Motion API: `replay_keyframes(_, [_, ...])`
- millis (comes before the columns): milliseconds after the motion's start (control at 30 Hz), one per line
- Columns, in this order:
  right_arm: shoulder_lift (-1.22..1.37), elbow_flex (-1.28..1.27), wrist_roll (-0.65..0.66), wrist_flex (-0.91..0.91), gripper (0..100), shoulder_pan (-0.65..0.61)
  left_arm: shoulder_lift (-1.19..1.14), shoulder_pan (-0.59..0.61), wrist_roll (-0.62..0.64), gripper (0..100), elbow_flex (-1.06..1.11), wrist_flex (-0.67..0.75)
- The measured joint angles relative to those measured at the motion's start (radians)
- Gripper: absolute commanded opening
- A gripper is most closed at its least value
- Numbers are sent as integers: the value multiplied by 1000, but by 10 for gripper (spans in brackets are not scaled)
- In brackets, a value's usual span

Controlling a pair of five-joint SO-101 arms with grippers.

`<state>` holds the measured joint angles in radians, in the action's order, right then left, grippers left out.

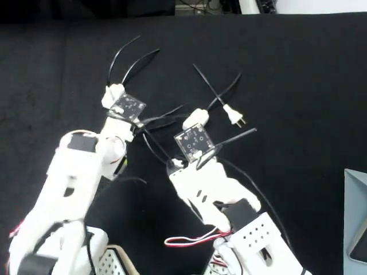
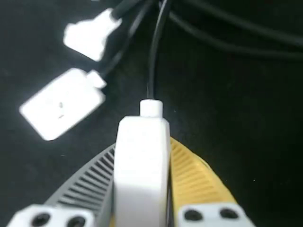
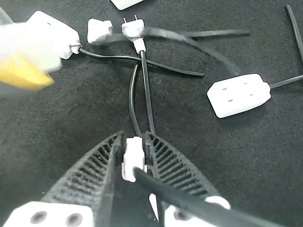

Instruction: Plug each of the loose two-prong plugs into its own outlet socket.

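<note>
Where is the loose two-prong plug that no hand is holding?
High view: the plug lies on the black table, just right of the right hand.

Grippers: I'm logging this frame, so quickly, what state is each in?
Left gripper: shut on a socket.
Right gripper: shut on a plug.

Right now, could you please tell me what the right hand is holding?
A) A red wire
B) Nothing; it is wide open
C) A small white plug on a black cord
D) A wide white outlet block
C: in the right wrist view the right hand is shut on a small white plug, with a black cord running away from it over the dark cloth.
</note>
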<state>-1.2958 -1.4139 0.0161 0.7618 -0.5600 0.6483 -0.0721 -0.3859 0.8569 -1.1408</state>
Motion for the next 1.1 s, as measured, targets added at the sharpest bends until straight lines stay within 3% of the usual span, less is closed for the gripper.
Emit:
replay_keyframes(167, [0,0,0,0,13,0,196,41,-6,29,-3,-49])
replay_keyframes(333, [0,0,0,0,13,0,239,121,-83,29,-21,-43])
replay_keyframes(600, [0,0,0,0,13,0,252,152,-180,35,147,140])
replay_keyframes(833, [0,0,0,0,13,0,252,117,-189,254,339,288])
replay_keyframes(1100, [0,0,0,0,13,0,253,150,-150,263,354,304])
